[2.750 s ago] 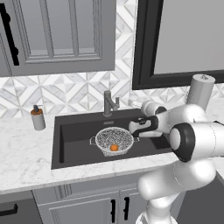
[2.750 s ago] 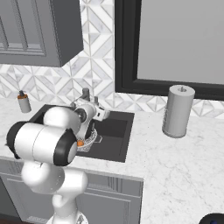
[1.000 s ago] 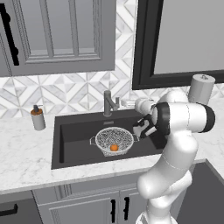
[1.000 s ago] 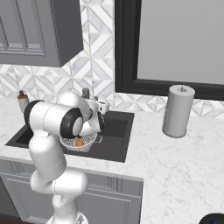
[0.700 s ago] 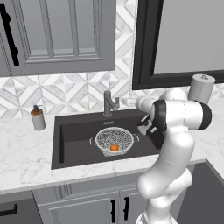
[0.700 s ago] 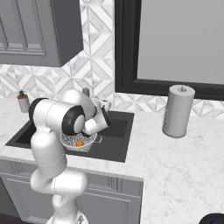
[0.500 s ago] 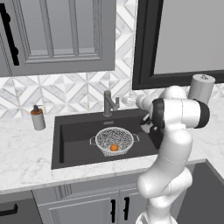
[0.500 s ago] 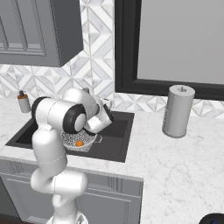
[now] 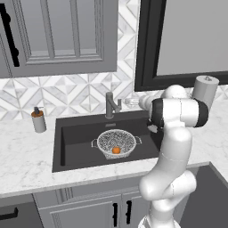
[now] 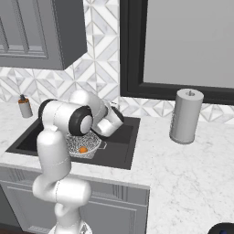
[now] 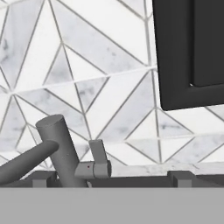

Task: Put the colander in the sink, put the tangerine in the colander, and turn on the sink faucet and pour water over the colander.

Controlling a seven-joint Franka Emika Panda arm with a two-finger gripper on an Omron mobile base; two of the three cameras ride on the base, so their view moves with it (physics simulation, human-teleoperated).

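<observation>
Small round orange tangerine (image 9: 116, 150) inside the round silvery perforated metal colander (image 9: 116, 142), itself in the matte black rectangular sink (image 9: 80, 142) right of centre. Short dark grey metal faucet (image 9: 111, 105) upright behind the sink's back rim. Two-finger gripper (image 9: 132, 103) level with the faucet's lever, just right of it. Jaws wide, holding nothing.
</observation>
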